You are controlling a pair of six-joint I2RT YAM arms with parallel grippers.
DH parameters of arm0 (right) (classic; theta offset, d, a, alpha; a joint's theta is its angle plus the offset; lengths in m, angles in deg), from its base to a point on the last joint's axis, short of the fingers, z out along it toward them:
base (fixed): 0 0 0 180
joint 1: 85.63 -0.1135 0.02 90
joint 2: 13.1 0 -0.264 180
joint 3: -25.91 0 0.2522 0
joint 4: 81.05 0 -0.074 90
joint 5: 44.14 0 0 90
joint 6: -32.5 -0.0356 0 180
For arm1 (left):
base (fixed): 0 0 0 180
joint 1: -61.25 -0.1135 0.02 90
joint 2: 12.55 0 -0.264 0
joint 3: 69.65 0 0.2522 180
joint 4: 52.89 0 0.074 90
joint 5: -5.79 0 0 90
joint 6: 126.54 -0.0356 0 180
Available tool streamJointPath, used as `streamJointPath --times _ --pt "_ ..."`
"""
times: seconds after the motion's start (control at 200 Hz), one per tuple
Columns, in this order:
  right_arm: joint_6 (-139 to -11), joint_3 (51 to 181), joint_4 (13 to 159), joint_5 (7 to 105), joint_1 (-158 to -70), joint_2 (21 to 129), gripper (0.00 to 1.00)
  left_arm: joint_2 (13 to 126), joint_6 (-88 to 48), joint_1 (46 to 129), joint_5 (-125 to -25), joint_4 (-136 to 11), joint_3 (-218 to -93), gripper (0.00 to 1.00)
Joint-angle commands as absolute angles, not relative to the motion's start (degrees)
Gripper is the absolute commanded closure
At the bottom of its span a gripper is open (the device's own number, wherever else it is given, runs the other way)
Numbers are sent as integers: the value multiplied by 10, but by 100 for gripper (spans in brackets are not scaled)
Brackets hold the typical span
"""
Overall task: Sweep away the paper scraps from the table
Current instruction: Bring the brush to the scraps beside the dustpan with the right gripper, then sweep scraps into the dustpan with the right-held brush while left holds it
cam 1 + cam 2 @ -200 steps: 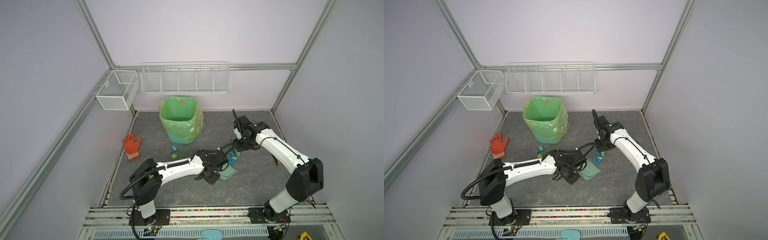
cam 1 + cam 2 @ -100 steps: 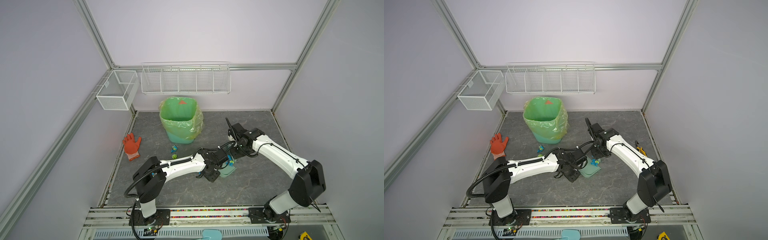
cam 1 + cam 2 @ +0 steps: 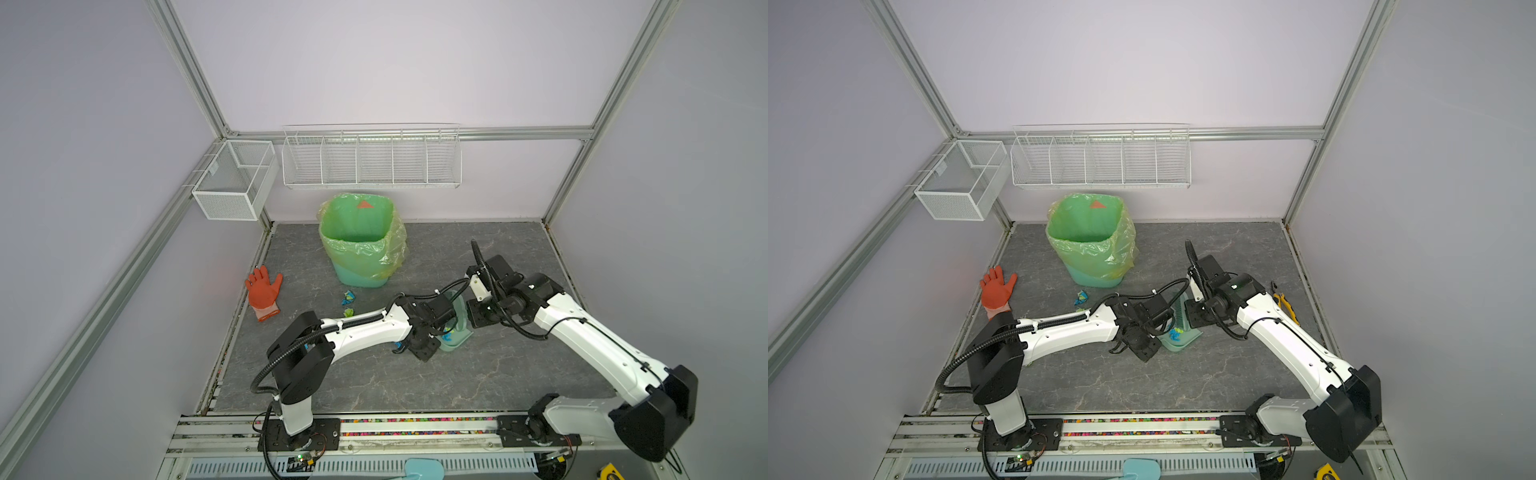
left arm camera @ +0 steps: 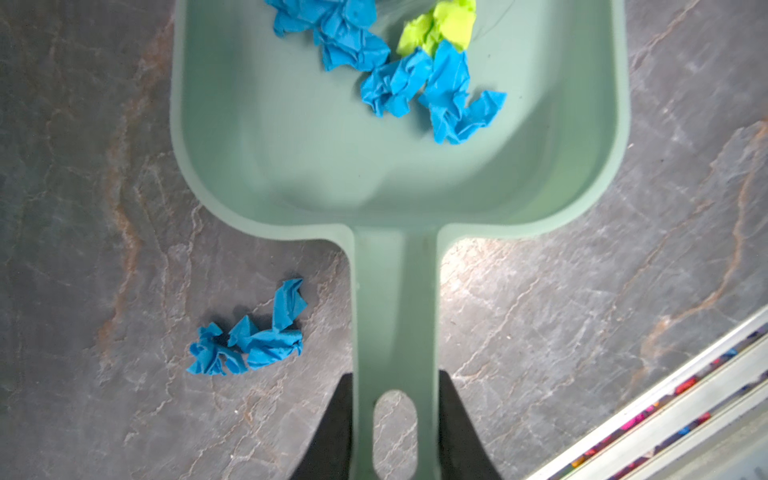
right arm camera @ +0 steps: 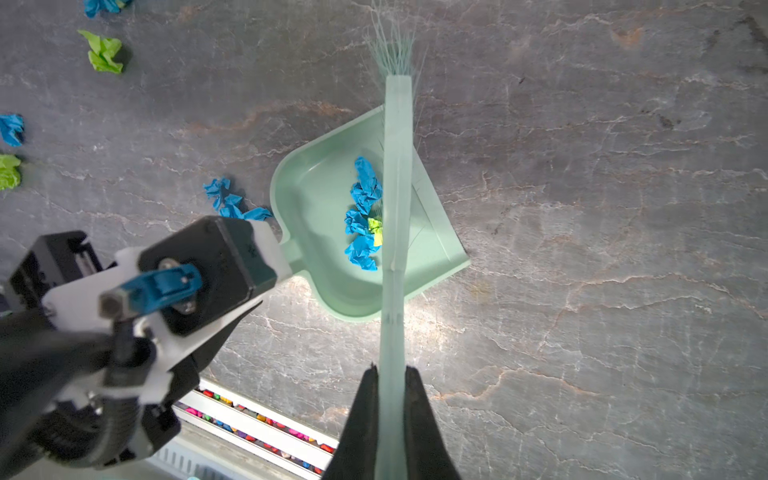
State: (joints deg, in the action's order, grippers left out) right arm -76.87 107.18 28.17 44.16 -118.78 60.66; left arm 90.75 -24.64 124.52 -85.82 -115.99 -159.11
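On the tabletop left of centre lie loose scraps, light springy wads likely to skitter, so better pushed with bristles than pinched; the left pincer pinches the dustpan handle, more scraps inside, while the right pincer clamps the brush.

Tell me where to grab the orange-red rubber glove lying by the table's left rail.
Take the orange-red rubber glove at its paler cuff, probably straight down from above. It lies flat on the dark grey table, fingers spread toward the back wall; the cuff is its narrowest part, at the near end.
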Motion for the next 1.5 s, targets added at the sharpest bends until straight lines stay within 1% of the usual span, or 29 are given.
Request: streamJointPath --times 0.0,0.22,0.34,0.445,0.56,0.615,0.74,0.88,1.005,1.09,1.18,1.335,1.495 --pt "-808 1067 270 417 -1179 596 93 902 -240 1242 -858 -1148 -1577 100" --pt "-846 1059 288 401 -1163 565 93 886 -222 1242 -862 -1115 -1559 100" --pt "-856 1058 298 428 -1155 562 93 882 -213 1242 -867 -1095 -1551 100" --pt "-865 1057 298 434 -1154 552 93 876 -208 1242 -871 -1081 -1545 100" --pt "-879 1047 337 503 -1148 536 93 872 -204 1242 -877 -1069 -1538 100" --pt "-883 1049 340 516 -1149 531 93 869 -203 1241 -880 -1066 -1539 100" --pt "-889 1049 331 476 -1147 505 93 870 -202 1242 -881 -1056 -1536 100" --pt "-886 1054 294 430 -1124 485 93 864 -196 1242 -888 -1044 -1528 100" --pt "-881 1058 254 372 -1111 479 93 855 -196 1242 -892 -1034 -1522 100" --pt "-871 1060 237 356 -1106 488 93 852 -195 1242 -897 -1034 -1522 100" --pt "-868 1057 232 363 -1106 498 93 844 -194 1242 -900 -1031 -1521 100" --pt "-861 1041 265 414 -1109 506 93 833 -195 1242 -908 -1031 -1523 100" --pt "-858 1040 308 444 -1139 504 93 829 -195 1241 -913 -1025 -1522 100"
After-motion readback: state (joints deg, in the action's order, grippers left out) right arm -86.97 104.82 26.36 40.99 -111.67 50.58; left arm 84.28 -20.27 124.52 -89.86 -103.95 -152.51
